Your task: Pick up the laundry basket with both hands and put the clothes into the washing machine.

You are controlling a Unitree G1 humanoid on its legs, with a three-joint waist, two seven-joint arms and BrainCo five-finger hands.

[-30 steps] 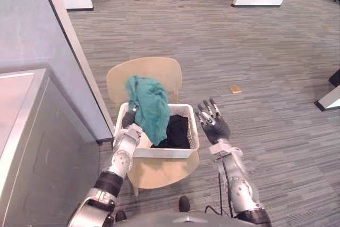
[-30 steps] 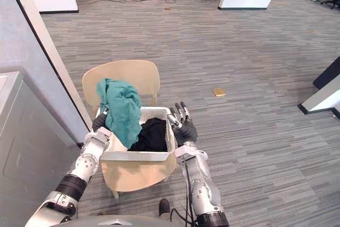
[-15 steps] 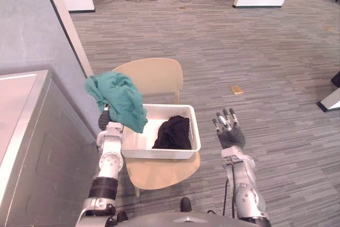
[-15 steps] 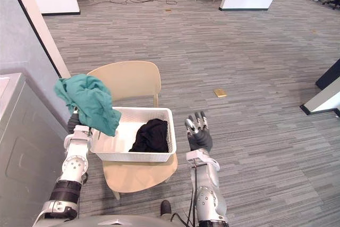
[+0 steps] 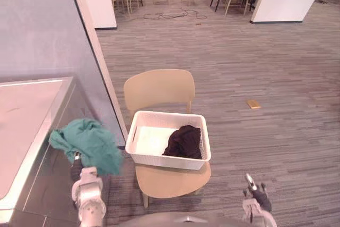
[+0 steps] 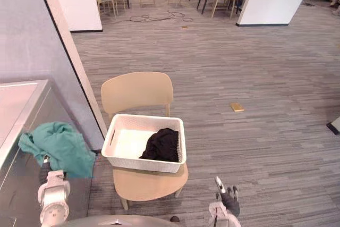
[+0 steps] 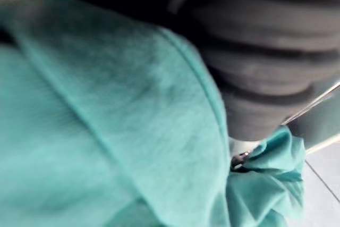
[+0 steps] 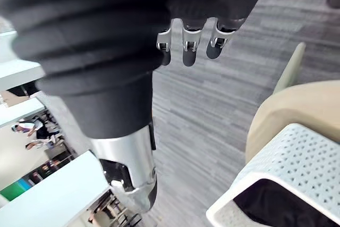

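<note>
The teal cloth garment (image 5: 87, 144) is hanging from my left hand's grip, left of the white perforated plastic laundry basket (image 5: 159, 160) by the grey metal washing machine (image 5: 37, 126). The basket is sitting on a tan wooden chair (image 5: 159, 86), holding a black garment (image 5: 183, 142). My right hand (image 5: 258, 199) is hanging relaxed and empty, right of the basket, with a small tan block (image 5: 254, 104) lying on open grey floor (image 5: 265, 67) beyond.

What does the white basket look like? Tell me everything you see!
The white basket is a rectangular tub, plastic by its look, with walls full of tiny holes and a slot handle in one short side. It sits level on the seat of a tan chair. A black garment lies bunched in its right end; the rest of its floor is bare. Nothing else touches it.
</note>
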